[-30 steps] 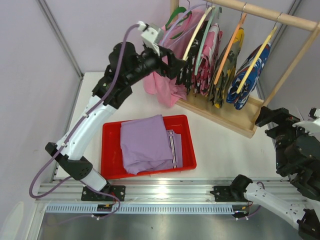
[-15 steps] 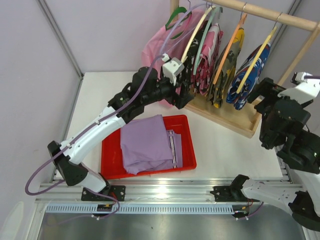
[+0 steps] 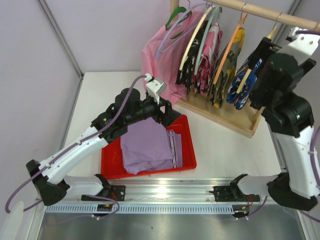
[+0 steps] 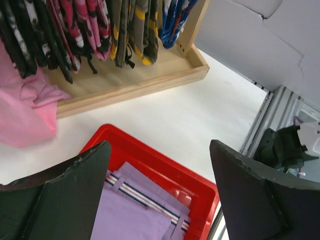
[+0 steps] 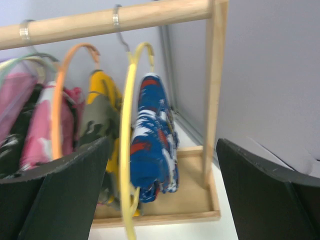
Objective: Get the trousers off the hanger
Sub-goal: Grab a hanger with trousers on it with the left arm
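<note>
The lavender trousers (image 3: 146, 144) lie folded in the red tray (image 3: 111, 150); they also show in the left wrist view (image 4: 131, 212). The black speckled trousers (image 3: 186, 69) hang on a cream hanger on the rack and show at the top left of the left wrist view (image 4: 20, 35). My left gripper (image 3: 167, 114) is open and empty well above the tray's far edge (image 4: 160, 150). My right gripper (image 3: 256, 59) is raised, open and empty, facing the blue-red-white garment (image 5: 152, 145) on the yellow hanger (image 5: 125, 150).
A wooden rack (image 3: 235, 122) holds a pink shirt (image 3: 162, 55), a pink patterned garment (image 3: 209, 55) and a camouflage garment (image 3: 227, 70). Its top rail (image 5: 100, 20) and right post (image 5: 214, 90) stand close to my right gripper. A metal rail (image 3: 160, 190) lines the near edge.
My left gripper has drawn back from the rack and come down over the red tray. My right arm has risen and reached forward to the rack's right end.
</note>
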Tool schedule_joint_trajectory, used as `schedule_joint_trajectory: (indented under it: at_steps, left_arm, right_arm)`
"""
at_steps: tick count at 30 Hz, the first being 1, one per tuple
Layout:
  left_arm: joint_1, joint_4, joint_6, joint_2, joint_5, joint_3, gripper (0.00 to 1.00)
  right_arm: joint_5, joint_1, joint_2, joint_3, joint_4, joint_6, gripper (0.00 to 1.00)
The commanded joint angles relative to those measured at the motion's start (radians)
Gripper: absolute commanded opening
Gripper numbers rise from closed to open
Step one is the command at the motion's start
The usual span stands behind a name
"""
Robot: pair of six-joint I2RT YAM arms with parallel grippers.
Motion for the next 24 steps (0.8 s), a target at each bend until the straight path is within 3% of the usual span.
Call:
schedule_joint_trajectory:
  at_steps: [1, 9, 18, 24]
  left_arm:
    - [-0.005, 0.029, -0.018, -0.082, -0.008, -0.075, 0.86]
    - [-0.005, -0.005, -0.005, -0.194, -0.062, -0.192, 0.87]
    - [-0.005, -0.045, -0.008, -0.234, -0.091, -0.244, 0.87]
    - [-0.005, -0.048, -0.019, -0.231, -0.089, -0.244, 0.88]
  right_arm:
    - [-0.162, -0.18, 0.087, 0.146, -0.222, 0.127, 0.95]
    - [-0.382, -0.282, 0.146, 0.141, -0.256, 0.183, 0.96]
    - [-0.396, -0.311, 0.117, -0.032, -0.118, 0.199, 0.95]
    - [-0.402, -0.314, 0.111, -0.105, -0.031, 0.141, 0.88]
